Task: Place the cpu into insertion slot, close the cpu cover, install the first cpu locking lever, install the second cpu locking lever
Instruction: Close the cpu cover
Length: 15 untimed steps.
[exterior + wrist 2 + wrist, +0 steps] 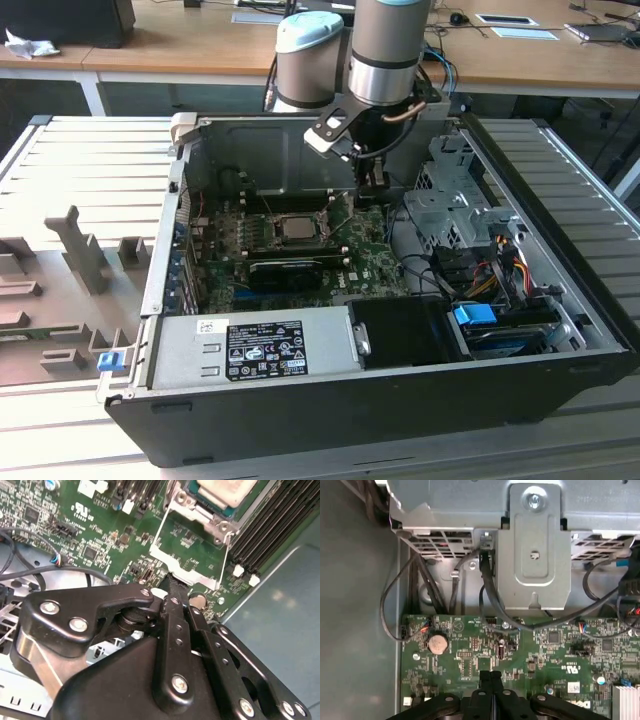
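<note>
- One gripper (171, 580): black metal, jointed links fastened with bright round screws. Its two slim fingers (485, 690) are pressed flat together, with a hairline seam between them in the first wrist view.
- One cpu (227, 490): a flat square chip with a matt silvery-grey face. It lies face up inside the insertion slot, beyond the fingertips and well clear of them. Being square, it has no long axis, and its edges run parallel to the slot's.
- One insertion slot (198, 508): a square socket with a bright stamped-metal rim, set in the green board on the far side of the cover from the gripper.
- One cpu cover (186, 569): a thin, shiny frame plate with a big square window through which the green board shows.
  - It is swung open off the slot, with its hinged edge at the slot and its free edge pointing back at the gripper.
  - The fingertips meet that free edge. They do not pinch it but merely touch it.
- Two white clips (239, 571) end the long black memory slots (272, 522), off to one side of the fingers.
- One round silver coin battery (438, 643) sits on the board ahead of the fingertips in the first wrist view. Beyond it are glossy black cables (487, 587) and one grey sheet-metal bracket (534, 577).
- In the exterior view the gripper (368, 190) hangs inside the open black computer case (400, 410), beside the cpu (297, 228).
</note>
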{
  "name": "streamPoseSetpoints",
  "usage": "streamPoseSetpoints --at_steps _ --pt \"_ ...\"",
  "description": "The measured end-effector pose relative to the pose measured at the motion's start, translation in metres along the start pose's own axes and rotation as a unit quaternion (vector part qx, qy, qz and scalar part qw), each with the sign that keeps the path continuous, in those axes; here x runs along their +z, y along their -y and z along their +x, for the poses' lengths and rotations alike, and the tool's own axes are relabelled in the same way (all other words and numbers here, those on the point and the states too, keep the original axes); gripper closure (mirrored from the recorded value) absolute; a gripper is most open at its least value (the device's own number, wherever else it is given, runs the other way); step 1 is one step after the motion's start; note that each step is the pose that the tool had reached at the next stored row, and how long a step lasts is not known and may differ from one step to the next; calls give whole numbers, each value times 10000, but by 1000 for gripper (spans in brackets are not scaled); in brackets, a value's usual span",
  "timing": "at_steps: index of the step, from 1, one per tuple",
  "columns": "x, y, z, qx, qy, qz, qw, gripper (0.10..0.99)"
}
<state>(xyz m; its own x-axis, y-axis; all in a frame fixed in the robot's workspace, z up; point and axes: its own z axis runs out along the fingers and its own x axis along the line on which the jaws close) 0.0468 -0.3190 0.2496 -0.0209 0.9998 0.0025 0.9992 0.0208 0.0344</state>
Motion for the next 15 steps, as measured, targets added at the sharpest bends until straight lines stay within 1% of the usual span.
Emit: streamPoseSetpoints --at_steps 3,4,6,15 --pt "-2 61 1 -1 0 0 10000 980" --pt "-4 96 2 0 0 0 10000 980" --pt "-5 142 3 0 0 0 10000 980" --pt "-9 252 5 0 0 0 10000 980"
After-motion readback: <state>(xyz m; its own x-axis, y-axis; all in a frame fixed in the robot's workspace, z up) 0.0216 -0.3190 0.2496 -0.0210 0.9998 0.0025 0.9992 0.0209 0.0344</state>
